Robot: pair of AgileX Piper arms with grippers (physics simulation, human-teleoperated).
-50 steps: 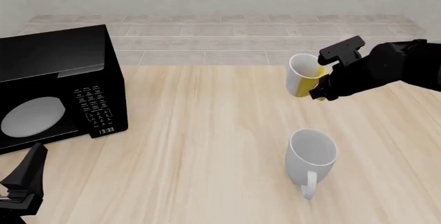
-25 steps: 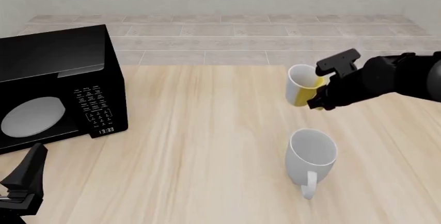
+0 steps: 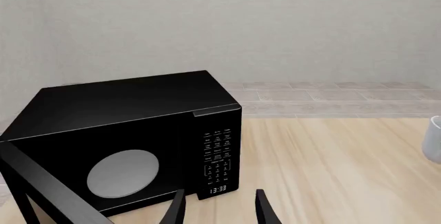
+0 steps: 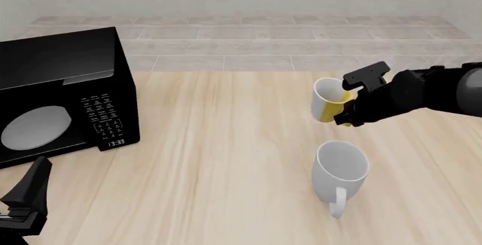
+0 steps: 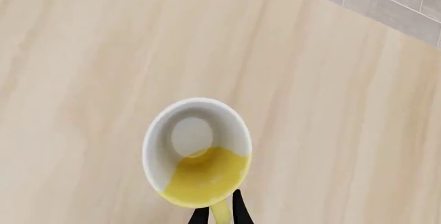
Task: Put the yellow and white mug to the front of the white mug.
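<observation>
Microwave [image 3: 131, 146] is filling the lower left part of my left wrist view, black with its clock display lit, standing on the table [image 3: 331, 172]; my left gripper [image 3: 219, 208] is showing two spread fingers with nothing between them. In the front view, my right gripper [image 4: 348, 105] is pinching the yellow and white mug [image 4: 328, 100] by its handle side, holding it beyond the white mug [image 4: 340, 169], which is standing upright with its handle toward me. My left gripper is resting low at the near left corner. In the right wrist view, I am looking down into the yellow and white mug, my fingertips [image 5: 238, 211] pressing on its yellow handle [image 5: 219, 212].
</observation>
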